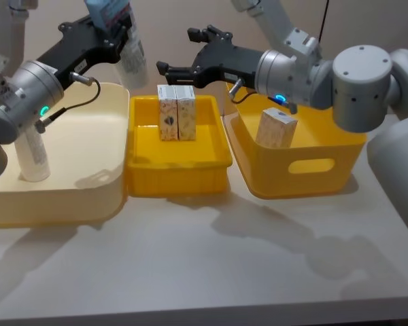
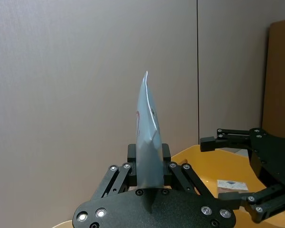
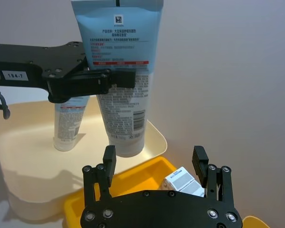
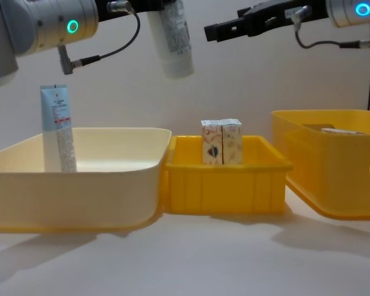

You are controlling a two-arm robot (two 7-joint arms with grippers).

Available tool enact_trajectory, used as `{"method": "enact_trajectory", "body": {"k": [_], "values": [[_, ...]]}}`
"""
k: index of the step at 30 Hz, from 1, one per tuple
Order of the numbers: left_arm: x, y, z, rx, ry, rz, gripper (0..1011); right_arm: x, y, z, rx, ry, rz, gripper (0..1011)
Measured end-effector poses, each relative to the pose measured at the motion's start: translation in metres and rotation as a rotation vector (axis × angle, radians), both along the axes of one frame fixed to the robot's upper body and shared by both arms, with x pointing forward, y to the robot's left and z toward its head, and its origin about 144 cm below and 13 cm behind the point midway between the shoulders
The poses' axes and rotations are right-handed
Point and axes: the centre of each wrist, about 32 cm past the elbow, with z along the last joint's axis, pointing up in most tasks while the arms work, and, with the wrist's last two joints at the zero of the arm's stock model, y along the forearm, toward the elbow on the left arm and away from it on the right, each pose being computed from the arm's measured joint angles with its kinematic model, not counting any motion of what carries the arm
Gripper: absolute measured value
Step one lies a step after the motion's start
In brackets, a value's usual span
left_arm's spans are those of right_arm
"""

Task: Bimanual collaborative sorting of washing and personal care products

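The left gripper is clamping a tube around its middle, with the cap end hanging down and the rim of the cream bin roughly beneath it. To do this well, it should hold the tube steady in the air until the right gripper has closed on it, then release. The right gripper is hovering just beside the held tube, spread wide and empty, above two cartons. The tubes look like soft, glossy plastic, flat at the crimp. The cartons are stiff printed card.
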Motion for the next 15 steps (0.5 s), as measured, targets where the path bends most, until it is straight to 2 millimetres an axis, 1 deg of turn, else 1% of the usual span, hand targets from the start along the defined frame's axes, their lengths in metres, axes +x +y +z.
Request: {"method": "enact_trajectory", "body": {"k": [6, 15], "values": [[-0.001, 0.000, -0.001, -0.001, 0.001, -0.002, 267, 0.000, 0.007, -0.001, 0.002, 0.036, 0.020, 1001], [-0.002, 0.001, -0.002, 0.001, -0.001, 0.004, 267, 0.000, 0.014, 0.003, -0.019, 0.107, 0.065, 1001]]}}
